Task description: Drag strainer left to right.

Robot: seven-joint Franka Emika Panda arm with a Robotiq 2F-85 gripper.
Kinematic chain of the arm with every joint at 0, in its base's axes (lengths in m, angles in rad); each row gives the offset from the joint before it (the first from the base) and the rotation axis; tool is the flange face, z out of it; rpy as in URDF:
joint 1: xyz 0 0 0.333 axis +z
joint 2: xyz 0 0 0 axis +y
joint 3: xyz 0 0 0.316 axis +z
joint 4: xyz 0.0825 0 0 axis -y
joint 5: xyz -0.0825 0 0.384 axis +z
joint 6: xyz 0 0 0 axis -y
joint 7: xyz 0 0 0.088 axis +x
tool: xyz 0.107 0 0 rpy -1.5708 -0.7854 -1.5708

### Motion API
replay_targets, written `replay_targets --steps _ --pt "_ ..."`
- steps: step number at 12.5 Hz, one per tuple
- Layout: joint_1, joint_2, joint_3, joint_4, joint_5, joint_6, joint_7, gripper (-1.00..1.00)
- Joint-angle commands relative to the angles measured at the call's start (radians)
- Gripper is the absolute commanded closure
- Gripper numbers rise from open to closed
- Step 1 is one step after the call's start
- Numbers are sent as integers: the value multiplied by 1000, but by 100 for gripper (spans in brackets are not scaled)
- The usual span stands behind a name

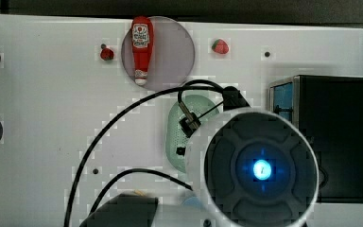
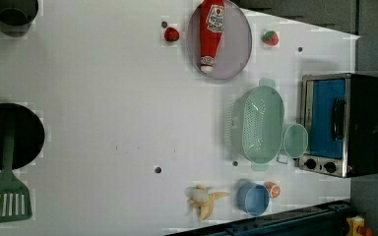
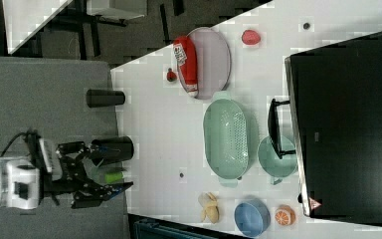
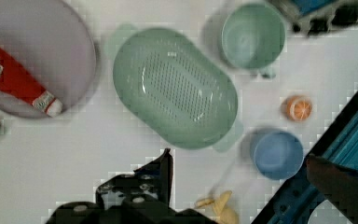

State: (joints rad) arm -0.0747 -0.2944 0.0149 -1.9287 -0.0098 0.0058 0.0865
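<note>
The strainer (image 2: 258, 123) is a pale mint-green oblong colander dotted with holes. It stands upright on the white table, between the grey plate and the blue bowl. It also appears in the right view (image 3: 226, 138) and from above in the wrist view (image 4: 175, 88). In the top view the strainer (image 1: 177, 127) is partly covered by the arm (image 1: 260, 168). My gripper (image 3: 114, 168) hangs high above the strainer, open and holding nothing. One of its dark fingers (image 4: 164, 168) shows apart from the strainer's rim.
A round mint mug (image 2: 295, 140) stands a little apart from the strainer's side, next to the toaster oven (image 2: 339, 125). A blue bowl (image 2: 252, 198), an orange half (image 3: 284, 216) and a banana (image 2: 204, 199) lie near one end. The grey plate (image 2: 236, 49) carries a ketchup bottle (image 2: 211, 29). Bare table lies at the left view's left.
</note>
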Motion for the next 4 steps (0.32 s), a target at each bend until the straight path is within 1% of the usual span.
replay_targets --steps 1,4 --pt "-13 28 2 -5 14 -11 -70 -100" --pt "-13 44 2 -6 14 -10 -70 -100"
